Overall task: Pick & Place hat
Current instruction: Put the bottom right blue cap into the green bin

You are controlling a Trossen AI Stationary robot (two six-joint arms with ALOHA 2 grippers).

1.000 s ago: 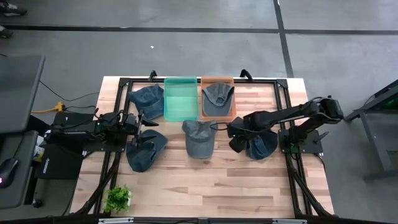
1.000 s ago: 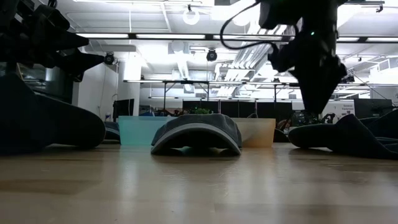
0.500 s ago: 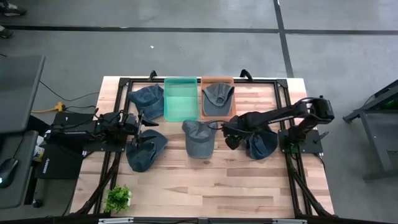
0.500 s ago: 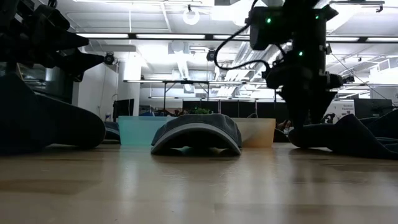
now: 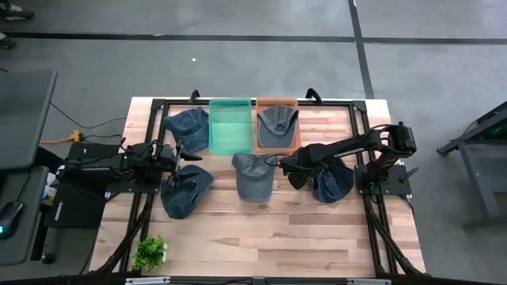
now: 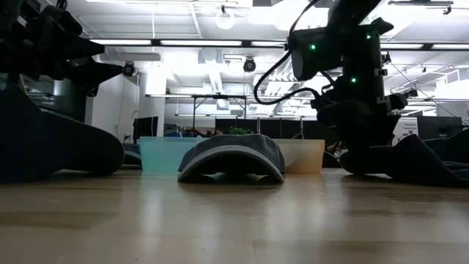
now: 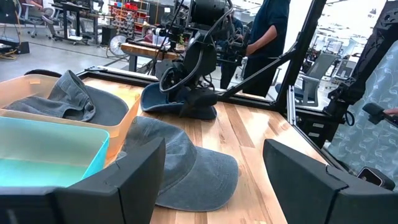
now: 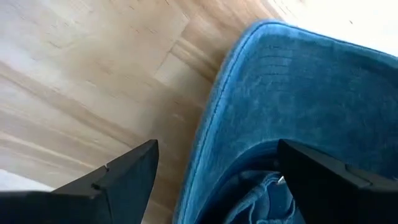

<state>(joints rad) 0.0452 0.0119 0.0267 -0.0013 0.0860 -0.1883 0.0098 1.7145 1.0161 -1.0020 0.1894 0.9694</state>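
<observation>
Now the right gripper (image 8: 214, 186), fingers spread over the blue cap's (image 8: 292, 106) brim by the table's right edge, should straddle it before closing; left gripper (image 7: 208, 180) waits spread

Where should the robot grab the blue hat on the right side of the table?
Probably at the brim edge of the hat, coming from above. The right end effector is open with the brim's curved rim between its fingers; that thin edge fits them better than the rounded crown.
</observation>
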